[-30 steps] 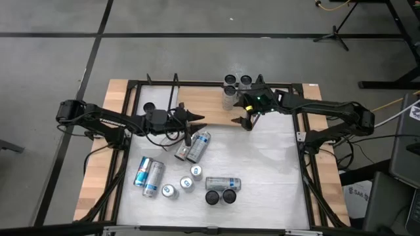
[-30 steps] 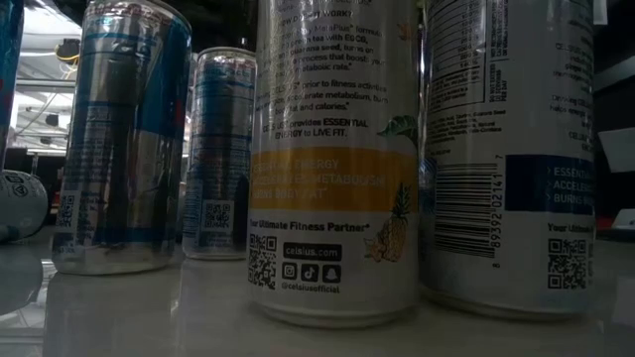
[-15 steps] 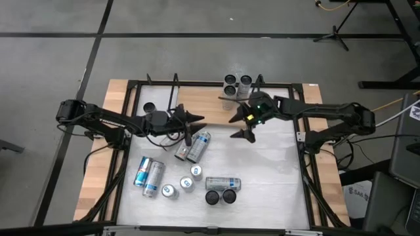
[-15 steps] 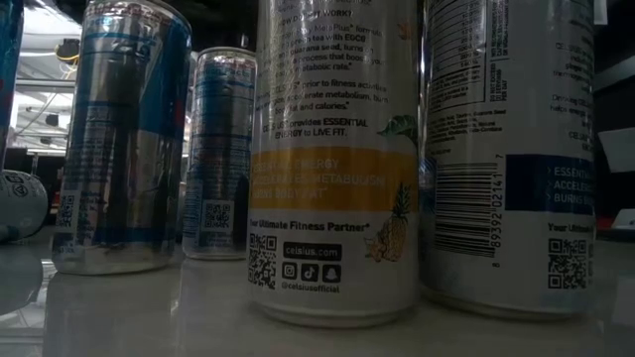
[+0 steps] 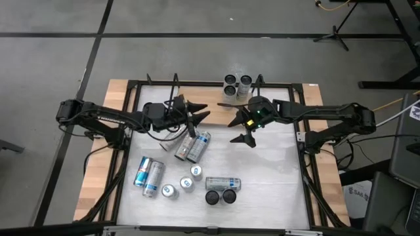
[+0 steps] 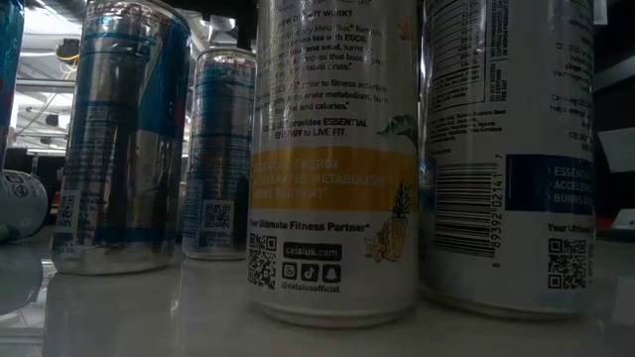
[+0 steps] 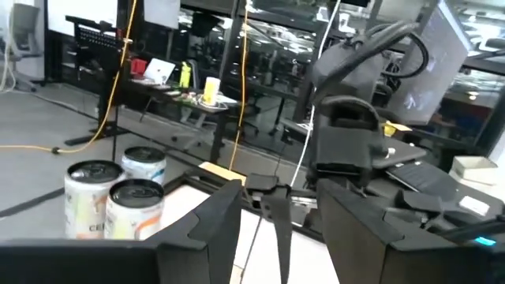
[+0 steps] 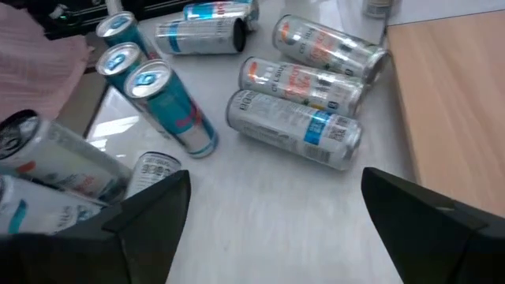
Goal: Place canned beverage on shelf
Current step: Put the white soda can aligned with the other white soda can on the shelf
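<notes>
Left gripper [image 5: 202, 111] is hovering over the near edge of the shelf [image 5: 209, 98], on its left half. Its fingers [image 7: 209, 229] are standing a little apart and gripping nothing. A thin dark rod is showing in the gap between them, but what it is can't be told.

Right gripper [image 5: 237, 122] is hovering just right of it, over the shelf's near right corner and the white table [image 5: 275, 170]. Its fingers [image 8: 426, 229] are spread wide and are empty.

The shelf is sitting at the far side of the table, centre. Three standing cans [image 5: 235, 83] are clustering at its far right corner. They also show in the left wrist view [image 7: 118, 201].

No can is being carried. The other cans are waiting on the table:
- Three lying cans [image 5: 192, 147] are resting side by side just near of the left gripper.
- A blue lying pair [image 5: 149, 176] is sitting near left.
- Three small upright cans [image 5: 184, 183] are standing beside that pair.
- One silver lying can [image 5: 223, 183] is resting at near centre, with two dark-topped cans [image 5: 220, 196] touching it on the near side.
- A lone dark can [image 5: 149, 107] is standing far left.

The low view is filling up with can labels, including a pineapple-print can [image 6: 332, 159].
</notes>
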`<control>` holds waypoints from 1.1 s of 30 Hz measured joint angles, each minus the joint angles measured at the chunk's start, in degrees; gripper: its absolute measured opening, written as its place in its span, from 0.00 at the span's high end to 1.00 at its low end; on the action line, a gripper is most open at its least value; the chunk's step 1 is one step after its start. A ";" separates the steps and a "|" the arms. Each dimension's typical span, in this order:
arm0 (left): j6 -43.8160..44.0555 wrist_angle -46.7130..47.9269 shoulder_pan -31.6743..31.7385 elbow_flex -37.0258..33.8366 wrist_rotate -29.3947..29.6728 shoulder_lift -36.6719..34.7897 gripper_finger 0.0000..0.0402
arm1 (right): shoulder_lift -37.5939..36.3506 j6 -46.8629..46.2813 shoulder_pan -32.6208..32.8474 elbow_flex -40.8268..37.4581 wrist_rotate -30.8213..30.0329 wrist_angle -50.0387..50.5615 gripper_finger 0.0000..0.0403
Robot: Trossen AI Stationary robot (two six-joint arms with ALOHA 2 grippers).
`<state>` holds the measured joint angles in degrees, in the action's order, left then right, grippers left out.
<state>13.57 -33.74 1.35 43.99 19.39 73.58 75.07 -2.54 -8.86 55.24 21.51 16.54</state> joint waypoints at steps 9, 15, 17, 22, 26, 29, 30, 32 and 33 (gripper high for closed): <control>-0.51 -0.11 0.63 0.02 -2.69 0.00 0.43 | 0.00 0.00 -0.04 0.00 -1.05 0.00 0.10; 2.09 -0.07 0.63 0.04 -2.42 0.00 0.21 | 0.00 0.00 -0.04 0.00 -1.07 0.00 0.10; 4.99 0.38 0.63 0.08 -3.46 0.00 0.16 | 0.00 0.00 -0.04 0.00 -1.07 0.00 0.10; 8.76 4.48 0.63 0.11 -11.47 0.00 0.10 | 0.02 1.28 -0.04 0.00 -1.11 -1.82 0.10; 8.91 11.79 0.09 0.11 -15.92 0.00 0.09 | 0.04 2.03 0.96 0.00 -2.44 -6.24 0.10; 8.89 16.78 -0.87 0.11 -16.08 0.00 0.09 | 0.04 5.51 2.69 0.02 -6.86 -8.27 0.10; 8.91 18.37 -1.14 0.11 -16.13 0.00 0.09 | 0.04 7.02 3.35 0.02 -8.38 -8.52 0.10; 9.43 21.45 -1.57 0.11 -16.23 0.00 0.09 | 0.04 9.76 4.62 0.02 -10.83 -9.39 0.10; 10.16 22.93 -1.81 0.11 -16.20 0.00 0.09 | 0.04 11.04 5.24 0.02 -11.89 -9.85 0.10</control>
<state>23.73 -10.81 -0.46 44.10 3.19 73.58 75.11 8.50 -3.62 55.27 9.62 6.69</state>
